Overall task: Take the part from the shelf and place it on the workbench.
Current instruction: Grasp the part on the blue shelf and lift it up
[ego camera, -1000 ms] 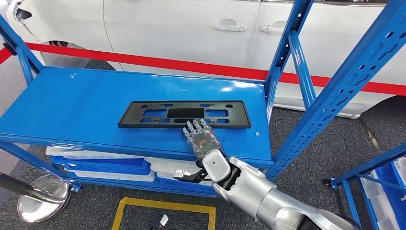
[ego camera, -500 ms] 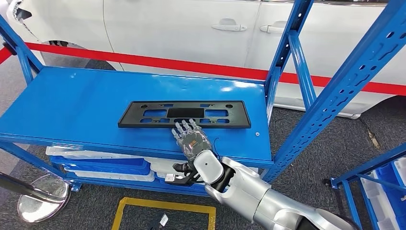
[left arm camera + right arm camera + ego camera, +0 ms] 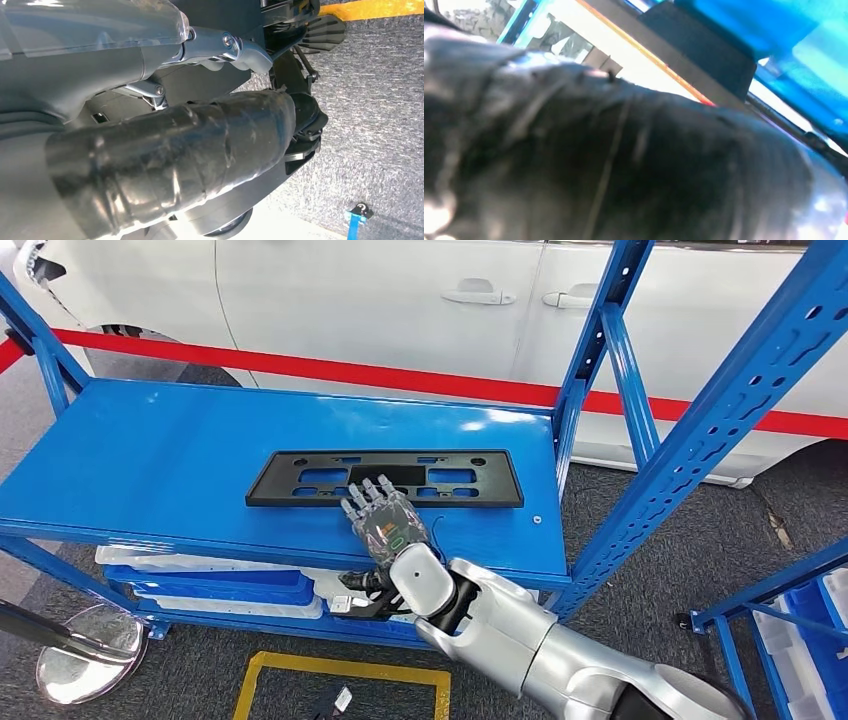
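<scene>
so from my head cam rn: the part (image 3: 385, 478), a flat black rectangular frame w/ cutouts, is lying flat on the top blue shelf (image 3: 150, 465), toward the right half of it, long side running across my view. My right hand (image 3: 381, 518) is reaching in from below w/ the silver arm (image 3: 520, 645) behind it, back of the hand facing the cam, fingers (image 3: 366, 490) stretched out and spread, not clenched, holding nothing. The fingertips overlap the near edge of the part around its middle, but tbh I can't tell if they're actually touching it or just hovering over it. Right wrist cam is mostly a dark blurry blob up close w/ some blue shelf behind it, no help there. My left hand (image 3: 165, 165) shows on the left wrist cam, thick dark thumb across the frame over grey carpet (image 3: 380, 110); fingers aren't clear enough, can't tell if it's released or clenched. Other stuff around: white car (image 3: 420, 300) parked behind the rack, red stripe (image 3: 330, 370) running along in front of it, blue upright posts (image 3: 720, 430) on the right side, white and blue trays (image 3: 220, 575) stacked on the lower level under the shelf, a round mirror thing (image 3: 85, 655) on the floor bottom left, and yellow tape outline (image 3: 340, 670) on the carpet near my feet
</scene>
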### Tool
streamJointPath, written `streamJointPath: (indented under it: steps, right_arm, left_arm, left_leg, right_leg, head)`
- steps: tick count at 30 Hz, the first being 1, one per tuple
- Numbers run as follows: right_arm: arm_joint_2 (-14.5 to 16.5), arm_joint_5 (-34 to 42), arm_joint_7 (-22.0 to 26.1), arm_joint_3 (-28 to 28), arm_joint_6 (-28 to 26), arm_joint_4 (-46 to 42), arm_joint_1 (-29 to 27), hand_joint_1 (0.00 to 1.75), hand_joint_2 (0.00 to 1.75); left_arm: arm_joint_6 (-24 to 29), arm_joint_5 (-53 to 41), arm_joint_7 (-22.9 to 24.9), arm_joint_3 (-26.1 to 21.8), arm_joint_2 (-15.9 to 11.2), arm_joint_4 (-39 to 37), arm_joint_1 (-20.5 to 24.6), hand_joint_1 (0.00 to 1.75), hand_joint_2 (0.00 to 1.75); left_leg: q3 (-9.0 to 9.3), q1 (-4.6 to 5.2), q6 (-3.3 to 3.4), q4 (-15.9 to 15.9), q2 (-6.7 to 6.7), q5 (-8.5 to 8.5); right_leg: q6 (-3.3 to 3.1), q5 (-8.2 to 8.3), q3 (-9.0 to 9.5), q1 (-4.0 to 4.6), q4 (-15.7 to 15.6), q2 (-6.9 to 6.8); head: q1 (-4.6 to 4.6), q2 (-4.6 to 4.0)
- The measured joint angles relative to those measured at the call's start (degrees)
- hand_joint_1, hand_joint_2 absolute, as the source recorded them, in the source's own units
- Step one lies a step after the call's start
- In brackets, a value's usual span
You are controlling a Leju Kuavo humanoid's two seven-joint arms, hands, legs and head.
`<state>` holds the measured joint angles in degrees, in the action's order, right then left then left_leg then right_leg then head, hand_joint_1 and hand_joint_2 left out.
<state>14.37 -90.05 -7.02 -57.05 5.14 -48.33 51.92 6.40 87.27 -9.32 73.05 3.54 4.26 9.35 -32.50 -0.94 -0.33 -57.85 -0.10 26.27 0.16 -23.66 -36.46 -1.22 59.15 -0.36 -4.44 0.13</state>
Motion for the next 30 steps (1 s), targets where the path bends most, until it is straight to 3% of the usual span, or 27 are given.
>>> streamJointPath:
  steps: [14,19,22,24,27,28,29,30]
  right_arm:
    - [0.2,0.1,-0.5,0.0,0.2,0.0,0.9,0.00,0.00]
    - [0.2,0.0,-0.5,0.0,0.4,0.0,0.9,0.00,0.00]
    - [0.2,0.0,-0.5,0.0,0.4,0.0,0.9,0.00,0.00]
    - [0.2,0.0,-0.5,0.0,0.5,0.0,1.0,0.00,0.00]
    - [0.1,0.0,-0.5,0.0,0.7,0.1,0.9,0.00,0.00]
    - [0.0,0.0,-0.6,0.0,1.0,0.1,0.9,0.00,0.00]
    - [0.0,0.0,-0.8,0.0,1.3,0.2,0.8,0.00,0.00]
    - [-0.1,0.0,-1.1,0.0,1.6,0.2,0.8,0.00,0.00]
  left_arm:
    - [0.0,0.0,0.0,0.0,0.0,0.0,0.0,0.00,0.00]
    - [0.3,0.0,0.0,0.0,0.0,0.0,0.0,0.00,0.00]
    - [0.5,0.0,0.0,0.0,0.0,0.0,0.0,0.00,0.00]
    - [0.5,0.0,0.1,0.0,0.1,0.0,0.0,0.00,0.00]
    - [0.6,0.0,0.1,0.0,0.1,0.0,0.0,0.00,0.00]
    - [0.6,0.0,0.1,0.0,0.1,0.0,0.0,0.00,0.00]
    - [0.6,0.0,0.2,0.0,0.2,0.0,0.0,0.00,0.00]
    - [0.6,0.0,0.2,0.0,0.2,0.0,0.0,0.00,0.00]
  left_leg:
    - [-0.04,0.04,0.05,-0.1,0.00,0.04]
    - [-0.28,0.26,0.46,-0.3,0.00,0.21]
    - [0.09,0.08,1.18,0.5,0.05,-0.22]
    - [0.65,-0.24,1.77,1.0,0.15,-0.68]
    - [0.53,-0.26,2.02,1.1,0.19,-0.90]
    - [0.46,-0.26,1.97,1.1,0.17,-0.87]
    - [0.45,-0.30,1.85,1.0,0.14,-0.80]
    - [0.52,-0.37,1.67,0.9,0.10,-0.68]
  right_leg:
    - [0.02,0.01,0.00,-0.06,0.0,0.00]
    - [0.36,0.18,0.10,-0.51,-0.3,-0.07]
    - [0.96,0.63,0.20,-0.52,0.4,-0.01]
    - [1.04,-1.53,-0.82,-0.52,3.0,0.10]
    - [1.22,-7.45,-5.03,-0.54,12.7,0.25]
    - [1.35,-8.23,-5.90,-0.58,14.8,0.25]
    - [1.41,-7.93,-5.83,-0.63,15.0,0.24]
    - [1.32,-6.57,-4.63,-0.68,12.8,0.22]
  head:
    - [0.00,0.00]
    - [-0.03,0.00]
    - [-0.02,0.00]
    - [0.08,0.00]
    - [0.15,0.00]
    - [0.15,0.00]
    - [0.15,0.00]
    - [0.15,0.00]
